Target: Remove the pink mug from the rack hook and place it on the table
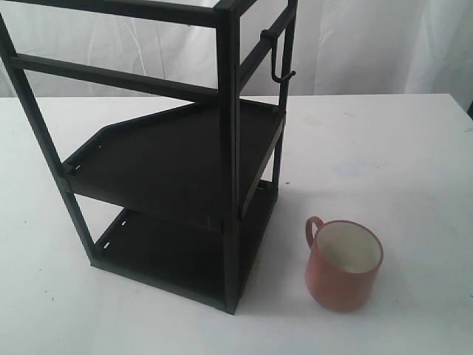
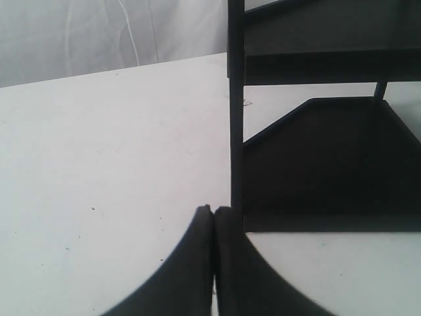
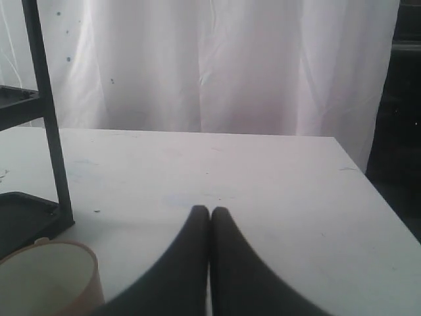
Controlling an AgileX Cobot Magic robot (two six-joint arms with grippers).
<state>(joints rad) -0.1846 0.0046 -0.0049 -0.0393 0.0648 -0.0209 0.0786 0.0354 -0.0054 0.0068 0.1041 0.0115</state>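
A: White curtain (image 1: pixel 355 44) behind, white worktop (image 1: pixel 399 140) under everything. Exterior view: rack (image 1: pixel 229 148) fills the left and centre of the frame. Rack hook (image 1: pixel 279 58) at top centre on the upper side bar, nothing hanging on it.
B: Mug?
A: Pink mug (image 1: pixel 344 279) lower right of the frame, upright on the worktop, near the rack's front corner, not touching. Handle on its upper-left side, toward the rack. No arm in this view.
B: Contents?
A: Cream inside, looks empty. Both shelves (image 1: pixel 170 159) bare as far as I can see.
B: Left wrist view?
A: Left gripper (image 2: pixel 212 212) bottom centre, jaws pressed together on nothing, high over the worktop beside the rack. Lower shelf (image 2: pixel 329 164) right of frame, nothing on it. No mug here.
B: Right wrist view?
A: Right gripper (image 3: pixel 210 212) bottom centre, jaws closed, nothing between them. Mug rim shows lower left of the frame, apart from the jaws.
B: Which step?
A: My read: placement done, mug off the hook and let go. Nothing left to grasp. If an arm moves, route it away from the mug; a knock on the rim could tip it.
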